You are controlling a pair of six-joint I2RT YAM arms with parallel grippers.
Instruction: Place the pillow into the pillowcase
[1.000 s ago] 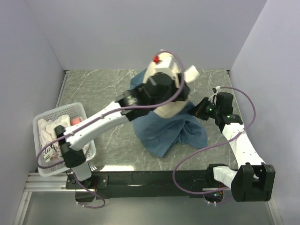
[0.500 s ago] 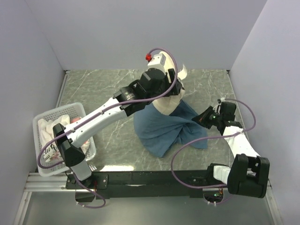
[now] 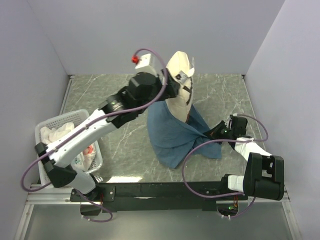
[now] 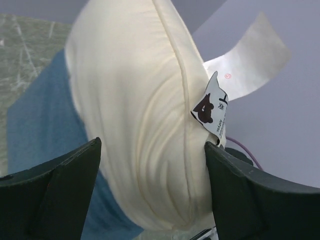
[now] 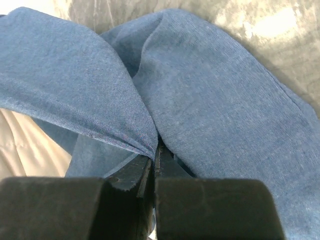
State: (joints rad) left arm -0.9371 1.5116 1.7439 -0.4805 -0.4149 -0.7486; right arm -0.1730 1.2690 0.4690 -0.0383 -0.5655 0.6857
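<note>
Upright pillow [image 4: 130, 90] tight in left gripper [image 4: 151, 150]; pillowcase [image 5: 225, 90] fold — tight in right gripper [image 5: 154, 156]

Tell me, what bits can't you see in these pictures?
- Pillow bottom end: top view, covered by the blue pillowcase; how deep inside, cannot tell.
- Basket contents: top view, partly covered by the left arm.
- Tag writing: left wrist view, too small to read.
- Right pincer tips: right wrist view, buried in a pillowcase fold.
</note>
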